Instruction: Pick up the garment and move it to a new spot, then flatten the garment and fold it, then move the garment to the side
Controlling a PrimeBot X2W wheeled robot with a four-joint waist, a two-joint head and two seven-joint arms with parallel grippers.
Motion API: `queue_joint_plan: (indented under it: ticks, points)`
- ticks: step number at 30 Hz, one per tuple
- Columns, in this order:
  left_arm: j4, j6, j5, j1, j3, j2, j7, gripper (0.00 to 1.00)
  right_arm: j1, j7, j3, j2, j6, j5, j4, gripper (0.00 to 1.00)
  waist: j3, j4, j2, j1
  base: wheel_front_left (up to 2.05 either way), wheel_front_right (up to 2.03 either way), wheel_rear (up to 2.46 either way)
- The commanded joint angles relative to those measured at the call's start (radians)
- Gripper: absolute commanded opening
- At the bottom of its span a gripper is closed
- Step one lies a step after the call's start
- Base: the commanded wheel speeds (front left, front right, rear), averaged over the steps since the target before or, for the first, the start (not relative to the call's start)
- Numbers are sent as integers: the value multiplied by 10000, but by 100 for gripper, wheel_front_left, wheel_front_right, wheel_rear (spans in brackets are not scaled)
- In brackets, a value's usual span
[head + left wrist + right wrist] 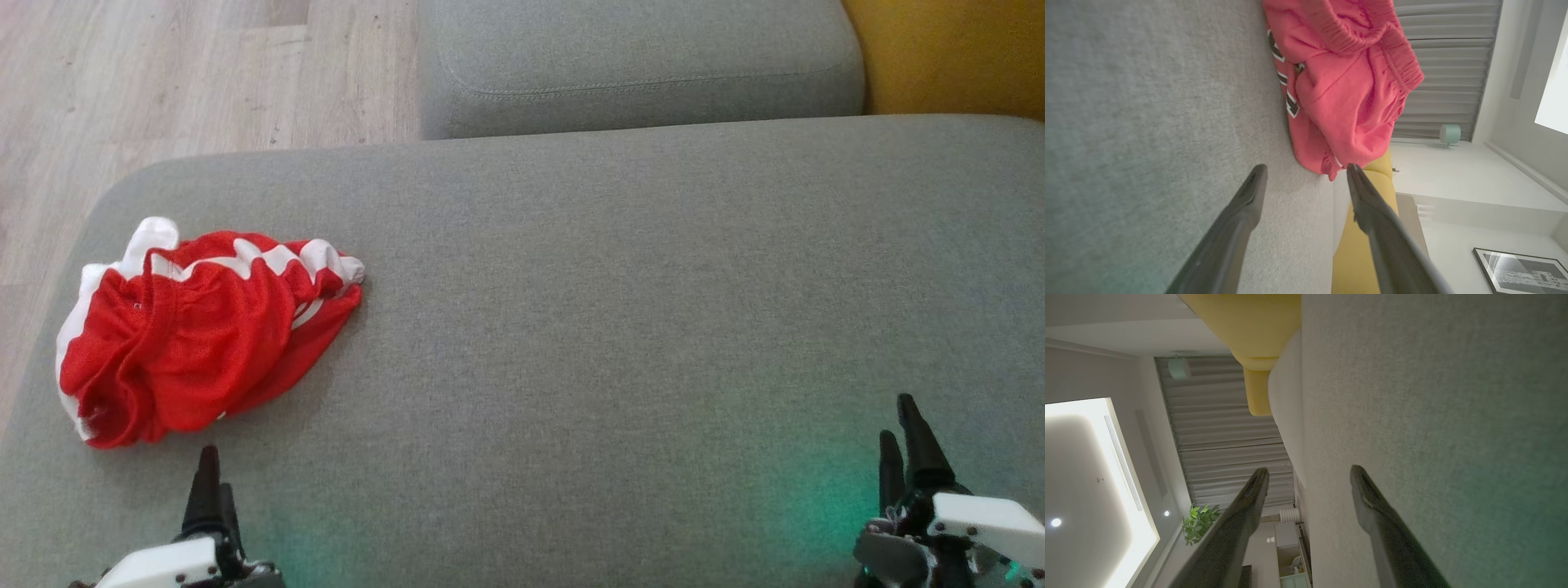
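The garment (196,335) is a crumpled pair of red shorts with white trim, lying at the left end of a grey cushion (612,310). My left gripper (211,474) sits just below the garment near the front edge, open and holding nothing. In the left wrist view the garment (1347,81) lies a short way beyond my left gripper (1306,171), whose fingers stand apart. My right gripper (906,433) rests at the lower right, far from the garment. The right wrist view shows my right gripper (1310,473) open over bare grey fabric.
A second grey cushion (637,65) lies behind the first. A yellow cushion (947,53) sits at the back right. Pale wooden floor (163,82) lies past the cushion's left edge. The wide stretch of grey cushion right of the garment is bare.
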State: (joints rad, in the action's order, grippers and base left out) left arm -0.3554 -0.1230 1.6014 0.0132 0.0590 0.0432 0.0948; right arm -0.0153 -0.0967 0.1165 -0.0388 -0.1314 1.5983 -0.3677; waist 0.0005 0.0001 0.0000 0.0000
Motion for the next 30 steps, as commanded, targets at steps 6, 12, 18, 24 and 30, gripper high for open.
queue_joint_plan:
  ticks: [6, 12, 18, 24, 30]
  points:
    - [418, 24, -657, -479, -132, 21, -244, 100, 471, 246, -207, -36, 1, -735, 377, 100, -36, 2, 0, 0, 0, 0, 0]
    - [635, 316, -1868, -468, -311, 24, -450, 100, 459, 452, -276, -27, 1, -2003, 521, 100, -69, 7, 0, 0, 0, 0, 0]
    - [820, 590, -2791, -459, -532, 26, -626, 100, 452, 630, -452, -31, 1, -2958, 706, 100, -98, 16, 0, 0, 0, 0, 0]
    - [957, 746, -3426, -452, -693, 28, -773, 100, 443, 777, -584, -35, 2, -3611, 786, 100, -132, 30, 0, 0, 0, 0, 0]
    - [1059, 961, -4172, -433, -828, 31, -948, 100, 452, 954, -737, -40, 2, -4354, 823, 100, -182, 31, 0, 0, 0, 0, 0]
